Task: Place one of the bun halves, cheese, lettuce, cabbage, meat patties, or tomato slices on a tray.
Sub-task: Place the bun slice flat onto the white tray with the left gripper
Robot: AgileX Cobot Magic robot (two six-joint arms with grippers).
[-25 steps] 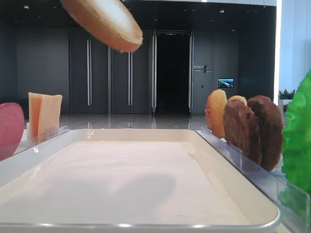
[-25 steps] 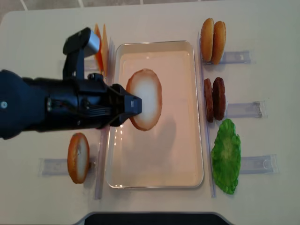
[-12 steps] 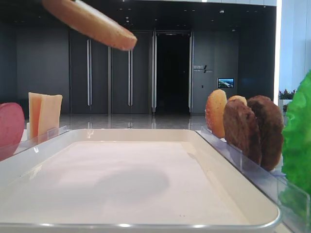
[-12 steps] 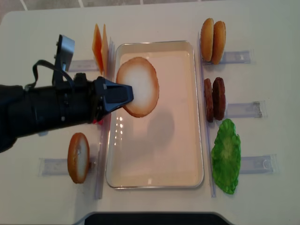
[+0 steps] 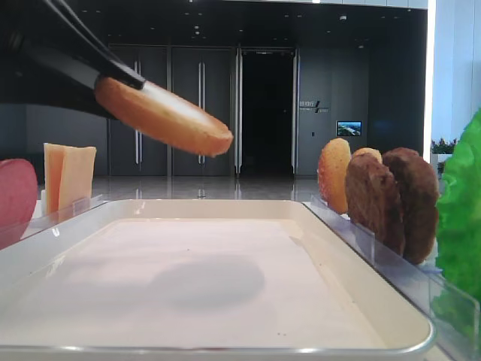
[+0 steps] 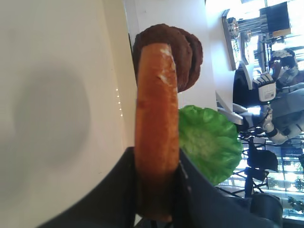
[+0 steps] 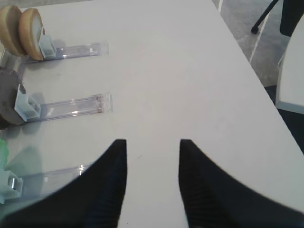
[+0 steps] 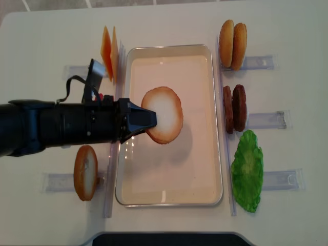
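A round, thick bun half point(image 8: 163, 115) with a golden-brown crust and a pale, whitish flat face turned upward is held in the air above the tray point(image 8: 169, 201) by the left gripper point(image 8: 149, 119), whose black fingers are clamped on the bun's edge. In the low side view the bun is seen tilted, its free end lower, clear of the tray floor, with a soft round shadow cast beneath it. The tray is a large cream-white rectangle with rounded corners and a raised glossy rim. To the left of the tray, 2 thin yellow-orange square cheese slices point(image 8: 108, 52) are stood on edge in a clear plastic rack point(image 8: 78, 71), and another bun half point(image 8: 85, 172) is propped upright in a second rack nearer the camera edge. To the right of the tray, 2 smooth golden buns point(image 8: 232, 44) are stood together, then 2 dark brown meat patties point(image 8: 234, 108) with a rough mottled surface, then a bright green, frilly-edged lettuce leaf point(image 8: 247, 171). In its wrist view, the right gripper point(image 7: 153, 156) is seen over the bare pale tabletop point(image 7: 180, 71), its 2 dark ribbed fingers point(image 7: 204, 185) spread apart with nothing between them.
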